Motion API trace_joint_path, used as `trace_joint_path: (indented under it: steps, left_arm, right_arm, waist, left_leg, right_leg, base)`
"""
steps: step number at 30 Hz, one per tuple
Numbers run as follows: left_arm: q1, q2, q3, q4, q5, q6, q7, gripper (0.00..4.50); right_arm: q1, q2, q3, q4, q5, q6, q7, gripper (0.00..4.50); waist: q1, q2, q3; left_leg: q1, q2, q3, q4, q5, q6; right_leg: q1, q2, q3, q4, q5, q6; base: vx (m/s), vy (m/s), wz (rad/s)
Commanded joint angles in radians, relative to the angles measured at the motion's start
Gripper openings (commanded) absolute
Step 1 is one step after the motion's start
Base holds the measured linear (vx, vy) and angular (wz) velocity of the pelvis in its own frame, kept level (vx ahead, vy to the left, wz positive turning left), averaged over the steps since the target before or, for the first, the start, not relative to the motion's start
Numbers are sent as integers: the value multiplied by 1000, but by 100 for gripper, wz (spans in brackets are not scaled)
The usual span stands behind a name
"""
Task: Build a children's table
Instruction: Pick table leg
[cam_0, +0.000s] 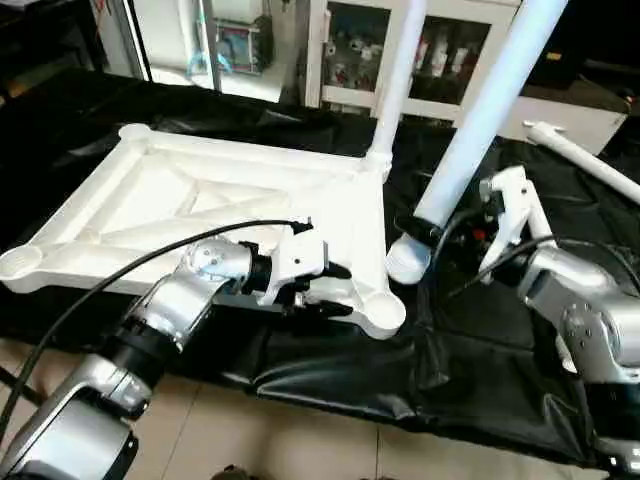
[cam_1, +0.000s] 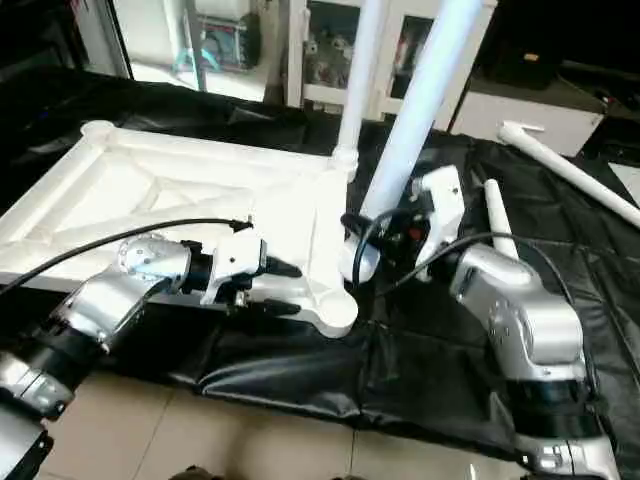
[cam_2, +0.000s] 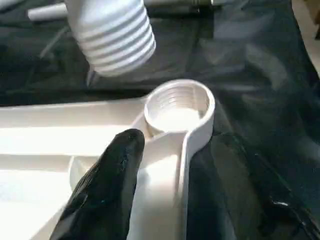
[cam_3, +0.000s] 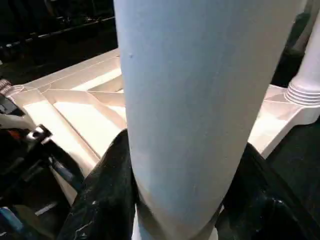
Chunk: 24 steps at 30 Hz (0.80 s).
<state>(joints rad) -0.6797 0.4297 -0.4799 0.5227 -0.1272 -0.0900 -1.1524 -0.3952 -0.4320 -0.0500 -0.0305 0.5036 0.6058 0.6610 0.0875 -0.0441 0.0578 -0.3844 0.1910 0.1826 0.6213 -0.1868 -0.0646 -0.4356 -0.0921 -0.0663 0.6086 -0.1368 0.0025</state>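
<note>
Black sheeting (cam_0: 330, 385) beneath; right fingers (cam_3: 107, 200) clamp leg (cam_0: 480, 125) (tilted).

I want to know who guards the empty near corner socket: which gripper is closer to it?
Left. The left gripper sits at the tabletop edge right beside the socket. The right gripper, clamped on a leg, is off to the socket's right.

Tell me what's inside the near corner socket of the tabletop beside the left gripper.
The socket holds nothing: bare threaded wall and floor. The held leg's ribbed end hangs just beside it, not yet in.
</note>
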Motion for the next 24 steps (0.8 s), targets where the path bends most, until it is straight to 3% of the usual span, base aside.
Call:
trace_joint_path:
  steps: [1,12,18,24]
  left_arm:
    - [-24,-11,-5,51,23,-40,-49,223]
    - [-72,-51,-25,213,136,-183,-19,124]
    - [-93,-67,-48,267,178,-200,-23,89]
    - [-95,-64,-66,302,240,-209,-29,23]
  right_arm:
    - [-4,-4,-8,-29,0,-5,-2,183]
    - [-2,-4,7,-33,-8,-5,8,183]
    - [0,-5,18,-41,-11,-2,13,183]
    - [-1,-5,21,-44,-11,0,12,183]
  waist:
    - [-3,5,-63]
    - [-2,2,-61]
    - [-1,2,-61]
    - [-2,1,-61]
  left_leg:
    - [21,32,-14,-94,-311,-44]
    - [21,34,-16,-96,-321,-37]
    - [21,35,-16,-97,-319,-32]
    - [22,37,-16,-98,-319,-31]
  right_leg:
    - [50,-51,38,-81,-385,-130]
    - [50,-56,39,-84,-400,-128]
    - [50,-57,40,-86,-401,-132]
    - [50,-57,40,-83,-369,-148]
  base:
    - [0,0,0]
    - [0,0,0]
    - [0,0,0]
    - [0,0,0]
